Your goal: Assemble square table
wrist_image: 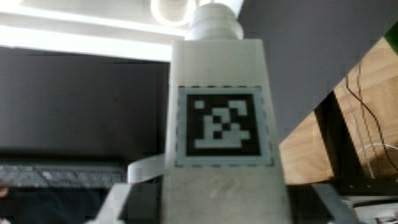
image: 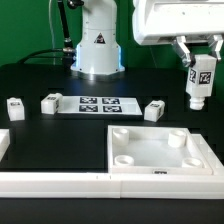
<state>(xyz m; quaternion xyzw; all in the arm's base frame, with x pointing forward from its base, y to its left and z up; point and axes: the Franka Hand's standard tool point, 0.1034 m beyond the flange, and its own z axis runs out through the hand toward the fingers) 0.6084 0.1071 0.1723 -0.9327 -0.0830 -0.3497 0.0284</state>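
My gripper (image: 200, 70) is clamped on a short white leg (image: 199, 88). Its two fingers (image: 184, 55) press the leg's upper part from either side, with the jaws partway in and the leg upright between them. On the wrist view the leg (wrist_image: 222, 110) fills the middle of the picture, standing straight with its black-and-white tag facing the camera. The held leg hangs at the exterior view's right, above the black table (image: 60, 140) and beyond the tabletop's far right corner. Its lower end is well clear of the table.

On the exterior view, a long white border rail (image: 60, 185) lies nearest the camera, along the front edge. Just behind it, touching or nearly so, the square white tabletop (image: 160, 128) lies flat toward the exterior view's right, raised rim upward like a tray. Inside the rim I see four round corner sockets (image: 123, 135), one at each corner. A small dark mark sits on the near edge, too small to read.

Farther back, three loose legs (image: 155, 110) lie on the table. One is just past the tabletop's far edge, one (image: 51, 101) is beside the left end of the marker board (image: 95, 103), and one (image: 15, 107) is farther to the exterior view's left. The robot base (image: 97, 50) stands at the back.
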